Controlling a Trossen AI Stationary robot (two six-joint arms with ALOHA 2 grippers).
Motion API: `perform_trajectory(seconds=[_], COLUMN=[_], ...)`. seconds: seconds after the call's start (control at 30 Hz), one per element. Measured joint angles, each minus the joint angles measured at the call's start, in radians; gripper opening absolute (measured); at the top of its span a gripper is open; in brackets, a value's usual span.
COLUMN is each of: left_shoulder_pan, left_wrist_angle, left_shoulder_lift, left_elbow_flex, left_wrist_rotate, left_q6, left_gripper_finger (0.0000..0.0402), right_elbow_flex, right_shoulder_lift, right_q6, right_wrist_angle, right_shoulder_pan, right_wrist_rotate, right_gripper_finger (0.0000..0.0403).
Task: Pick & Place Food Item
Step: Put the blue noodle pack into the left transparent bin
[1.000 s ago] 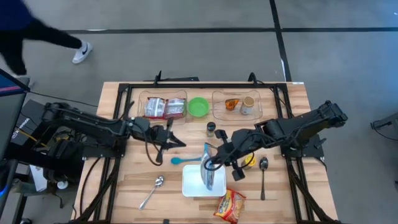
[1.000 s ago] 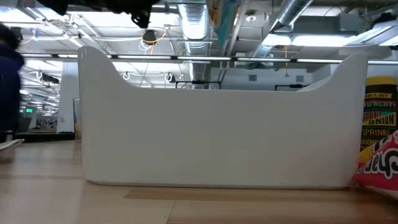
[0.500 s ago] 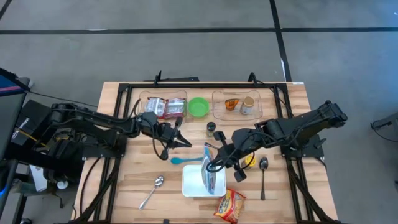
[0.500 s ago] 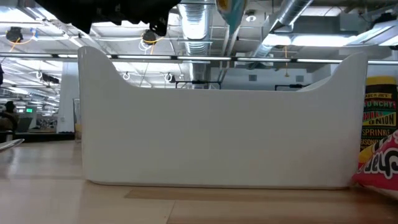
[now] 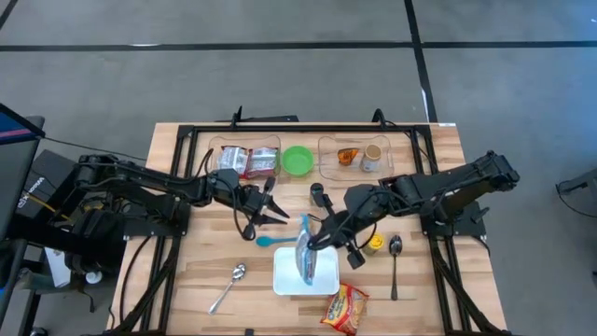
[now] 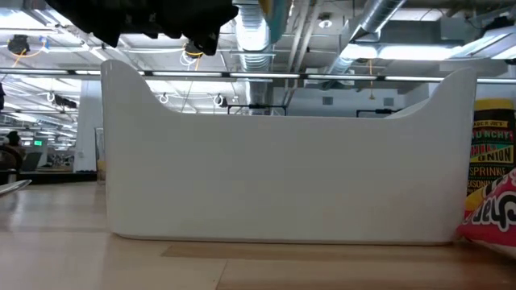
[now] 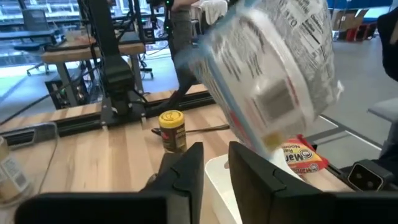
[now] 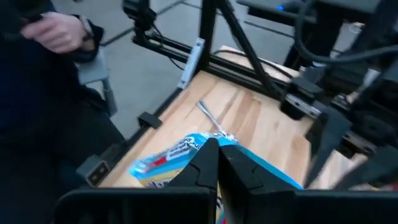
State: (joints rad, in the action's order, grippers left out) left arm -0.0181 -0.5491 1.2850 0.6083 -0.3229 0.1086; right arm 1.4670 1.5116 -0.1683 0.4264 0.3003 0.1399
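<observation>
The right end effector (image 5: 322, 245) is clamped on the blue snack packet (image 5: 305, 254), which dangles over the white bin (image 5: 326, 278) near the table's front edge. The dangling packet could snag the rim and fall outside. The left end effector (image 5: 280, 214), partly open and empty, hovers nearby.

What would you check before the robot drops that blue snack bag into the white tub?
1. Right gripper has the blue snack bag pinched: ok, fingers shut on its top edge.
2. Bag is over the white tub: ok in the high view, though it hangs tilted.
3. Tub has room: cannot tell, the bag hides much of its inside.
4. Left gripper is out of the way: ok, it sits beside the teal spoon, apart from the tub, fingers parted and holding nothing.
5. Nearby things clear of the tub: ok, the orange noodle packet lies just outside its front corner, and the yellow jar stands beside it.
</observation>
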Motion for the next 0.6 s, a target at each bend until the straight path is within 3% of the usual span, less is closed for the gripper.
perform_trajectory(seconds=[0.2, 0.6], left_shoulder_pan=[0.0, 0.0], left_wrist_angle=[0.0, 0.035], left_shoulder_lift=[0.0, 0.0], left_elbow_flex=[0.0, 0.0], left_wrist_rotate=[-0.097, -0.103], left_q6=[-0.019, -0.019], left_gripper_finger=[0.0097, 0.0159], right_elbow_flex=[-0.002, 0.001], right_shoulder_lift=[0.044, 0.113], right_q6=[-0.011, -0.016], right_wrist_angle=[-0.011, -0.073], right_shoulder_pan=[-0.032, -0.048], right_wrist_rotate=[0.063, 0.151], right_gripper_finger=[0.0, 0.0])
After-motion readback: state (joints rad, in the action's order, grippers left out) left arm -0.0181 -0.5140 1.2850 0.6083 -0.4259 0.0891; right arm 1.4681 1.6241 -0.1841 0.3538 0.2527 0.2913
